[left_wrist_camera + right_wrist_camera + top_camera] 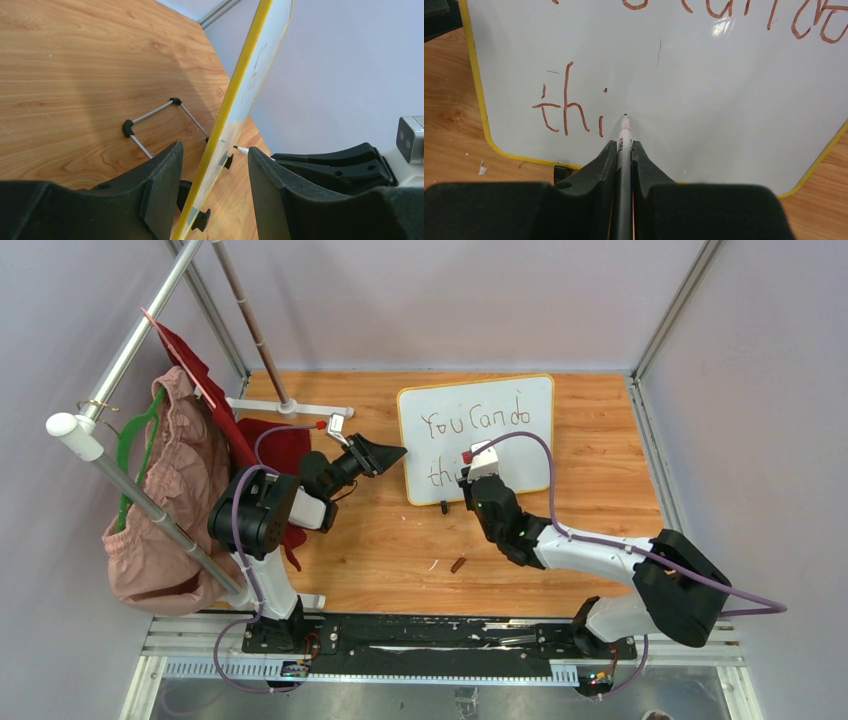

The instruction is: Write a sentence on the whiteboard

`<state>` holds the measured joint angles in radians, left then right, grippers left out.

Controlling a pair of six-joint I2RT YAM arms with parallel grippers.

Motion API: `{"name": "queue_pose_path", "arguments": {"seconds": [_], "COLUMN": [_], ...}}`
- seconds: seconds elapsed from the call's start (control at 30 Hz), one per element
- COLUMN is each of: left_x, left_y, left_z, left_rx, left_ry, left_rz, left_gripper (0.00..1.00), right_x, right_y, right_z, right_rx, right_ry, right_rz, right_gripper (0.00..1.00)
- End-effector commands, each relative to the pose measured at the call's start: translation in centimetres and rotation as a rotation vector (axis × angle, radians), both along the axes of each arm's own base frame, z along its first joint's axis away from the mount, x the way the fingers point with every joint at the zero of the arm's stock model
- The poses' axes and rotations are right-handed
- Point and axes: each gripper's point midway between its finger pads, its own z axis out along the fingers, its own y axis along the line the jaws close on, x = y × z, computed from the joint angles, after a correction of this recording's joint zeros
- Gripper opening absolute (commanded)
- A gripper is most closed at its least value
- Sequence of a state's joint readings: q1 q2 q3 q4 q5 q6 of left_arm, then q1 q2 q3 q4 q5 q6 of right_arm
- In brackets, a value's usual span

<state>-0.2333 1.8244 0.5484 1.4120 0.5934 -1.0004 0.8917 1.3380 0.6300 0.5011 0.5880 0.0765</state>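
The whiteboard (pixel 520 455) stands upright at the back middle of the table, with a yellow rim and black clip feet. The sentence (pixel 475 422) reads "You Can do" on the top line, with "thi" (pixel 566 112) below it. My right gripper (pixel 624 145) is shut on a marker (pixel 625 135), and its tip touches the board just right of the "i". My left gripper (pixel 214 147) is open and straddles the board's left edge (pixel 240 65), with a gap on each side. In the top view it (pixel 395 453) sits at that edge, and the right gripper (pixel 470 480) is at the board's lower left.
A clothes rack (pixel 130 490) with a pink garment (pixel 165 500), a green hanger and a red cloth (pixel 265 445) fills the left. Its white base (pixel 290 408) lies behind the left arm. A small reddish-brown cap (pixel 457 564) lies on the table. A wire stand (pixel 150 117) props the board from behind.
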Motion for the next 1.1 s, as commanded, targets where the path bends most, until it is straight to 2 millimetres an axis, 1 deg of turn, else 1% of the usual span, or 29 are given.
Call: {"name": "queue_pose_path", "arguments": {"seconds": [0.0,0.4,0.83,1.07], "left_x": [-0.3,-0.3,-0.4,-0.3], "left_y": [-0.2,-0.2,-0.3,-0.3], "left_z": [0.2,0.2,0.3,0.4], "left_rx": [0.0,0.0,-0.003,-0.004], "left_ry": [-0.027,-0.029,-0.03,-0.031], "left_rz": [-0.005,-0.006,-0.009,-0.009], "left_gripper": [0.56,0.56,0.56,0.56], "right_x": [1.1,1.6,1.8,1.6], "right_y": [-0.1,-0.2,0.4,1.0], "right_z": [1.7,1.7,1.5,0.7], "right_rx": [0.052,0.052,0.052,0.044], "right_ry": [-0.033,-0.035,-0.024,0.003], "right_rz": [-0.043,-0.056,-0.041,-0.013], "right_gripper": [0.0,0.0,0.0,0.0]}}
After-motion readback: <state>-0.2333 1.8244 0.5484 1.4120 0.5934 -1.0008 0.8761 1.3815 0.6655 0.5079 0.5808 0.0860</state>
